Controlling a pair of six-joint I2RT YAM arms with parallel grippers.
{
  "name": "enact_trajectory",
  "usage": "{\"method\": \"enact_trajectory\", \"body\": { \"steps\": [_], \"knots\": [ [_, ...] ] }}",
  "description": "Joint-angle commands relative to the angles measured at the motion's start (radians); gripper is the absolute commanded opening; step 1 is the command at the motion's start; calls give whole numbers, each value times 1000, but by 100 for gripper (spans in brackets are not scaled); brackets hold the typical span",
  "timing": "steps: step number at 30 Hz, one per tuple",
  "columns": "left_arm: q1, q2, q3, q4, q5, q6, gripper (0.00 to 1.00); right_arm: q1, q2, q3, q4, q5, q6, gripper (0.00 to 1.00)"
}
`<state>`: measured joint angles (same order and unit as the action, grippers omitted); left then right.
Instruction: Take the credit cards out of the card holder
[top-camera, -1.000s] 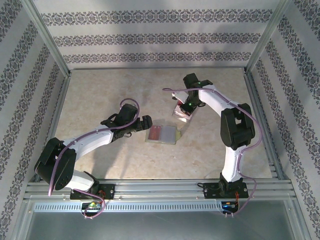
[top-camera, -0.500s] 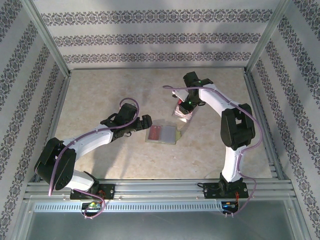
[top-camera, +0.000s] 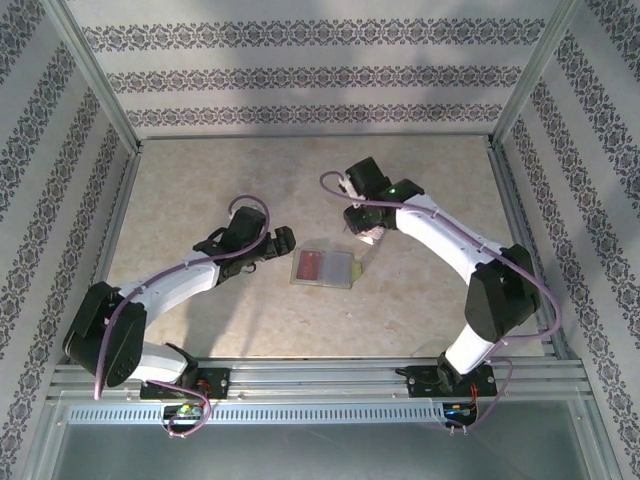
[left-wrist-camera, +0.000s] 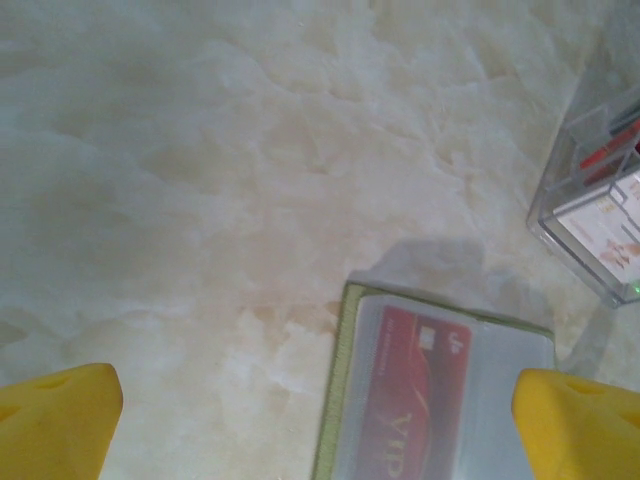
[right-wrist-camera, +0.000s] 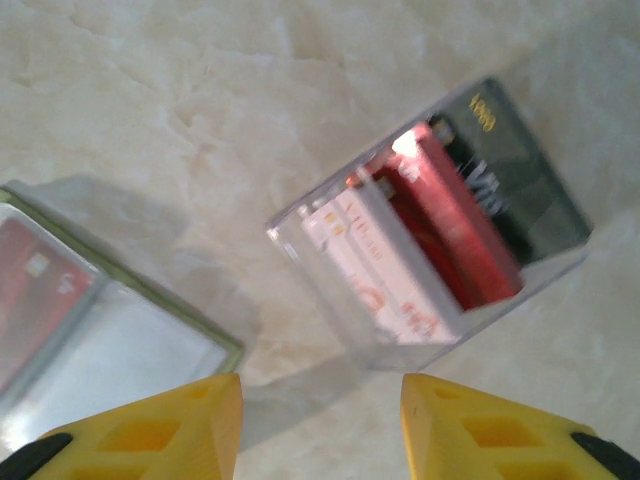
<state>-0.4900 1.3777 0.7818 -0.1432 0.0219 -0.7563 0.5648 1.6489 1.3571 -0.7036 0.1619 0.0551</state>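
Card holder (top-camera: 337, 270) laid open on bench (top-camera: 200, 190), red credit card (left-wrist-camera: 418, 390) seen inside, left end effector (left-wrist-camera: 318, 418) spread wide beside it, right end effector (right-wrist-camera: 320, 425) parted, empty, over clear box (right-wrist-camera: 330, 250) of cards (right-wrist-camera: 445, 230) just beyond.

Table (top-camera: 200, 190): cream, marbled with faint beige veins
Walls (top-camera: 300, 70): white, banded with dark grey floral stripes
Card holder (top-camera: 325, 268): olive-green edge, pale see-through inside
Card in the holder (left-wrist-camera: 415, 390): red, pale gold lettering
Box (right-wrist-camera: 320, 290): clear
White card (right-wrist-camera: 380, 265): red print
Red card (right-wrist-camera: 450, 230): plain red
Black card (right-wrist-camera: 520, 190): pale lettering
Left fingers (left-wrist-camera: 60, 420): yellow
Right fingers (right-wrist-camera: 150, 430): yellow
Left arm (top-camera: 180, 280) and right arm (top-camera: 440, 235): white shells, black joints
Cables (top-camera: 245, 203): lilac
Frame (top-camera: 300, 375): silvery metal
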Motion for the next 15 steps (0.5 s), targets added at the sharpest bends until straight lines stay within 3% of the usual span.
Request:
{"method": "enact_trajectory", "body": {
  "steps": [1, 7, 10, 15],
  "knots": [
    [23, -50, -37, 26, -53, -29, 99, 64, -43, -57, -4, 92, 286, 46],
    [41, -120, -92, 30, -116, -38, 99, 221, -13, -113, -7, 115, 511, 50],
    [46, -143, -103, 12, -148, -40, 99, 311, 45, -80, -26, 158, 567, 59],
    [56, -170, -131, 8, -172, -47, 99, 375, 167, 2, -37, 150, 598, 66]
  ]
}}
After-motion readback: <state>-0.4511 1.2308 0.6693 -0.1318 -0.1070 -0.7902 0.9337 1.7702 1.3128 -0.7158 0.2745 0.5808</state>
